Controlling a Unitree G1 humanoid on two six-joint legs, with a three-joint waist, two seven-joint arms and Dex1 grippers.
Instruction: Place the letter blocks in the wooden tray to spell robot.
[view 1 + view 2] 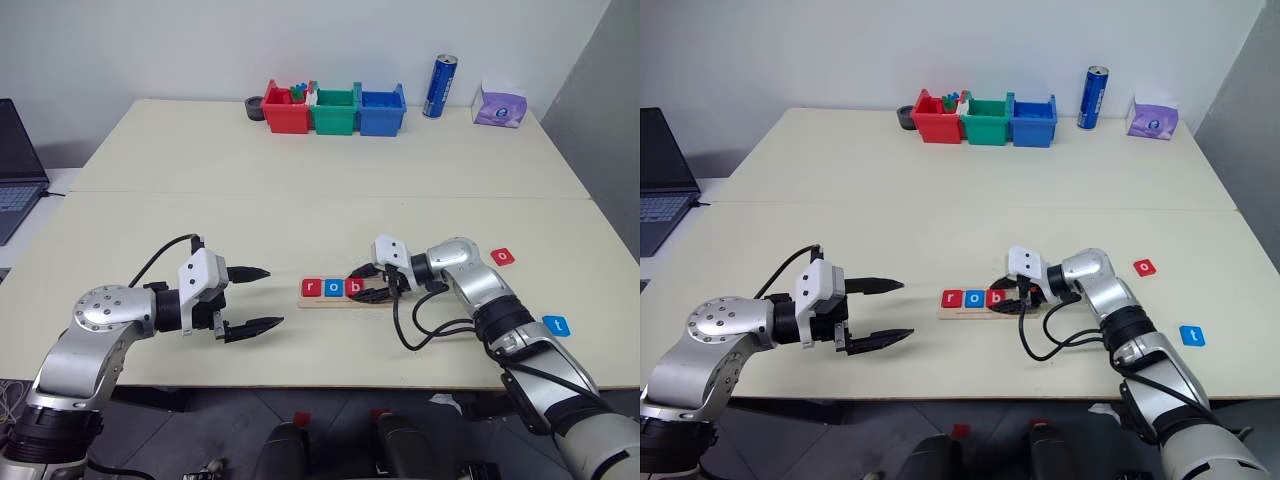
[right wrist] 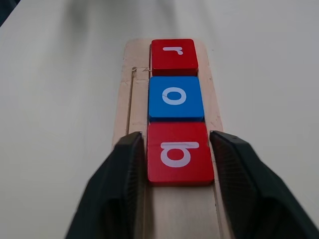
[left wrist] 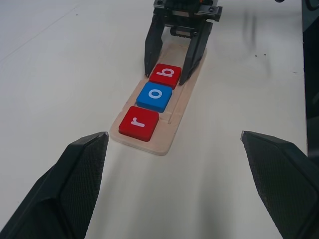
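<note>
Table (image 1: 300, 200) holds wooden tray (image 3: 174, 117) spelling "rob"

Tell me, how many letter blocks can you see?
5: red r, blue o and red b in the wooden tray; red o and blue t loose on the table.

Head pair above; wrists near tray (image 3: 164, 124)

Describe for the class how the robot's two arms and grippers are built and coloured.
Both arms are silver-grey metal shells with black joint sections. Each wrist carries a white boxy housing. The left gripper and right gripper each have two black tapered fingers with finely textured pads. Black cables loop loose beside each forearm.
</note>
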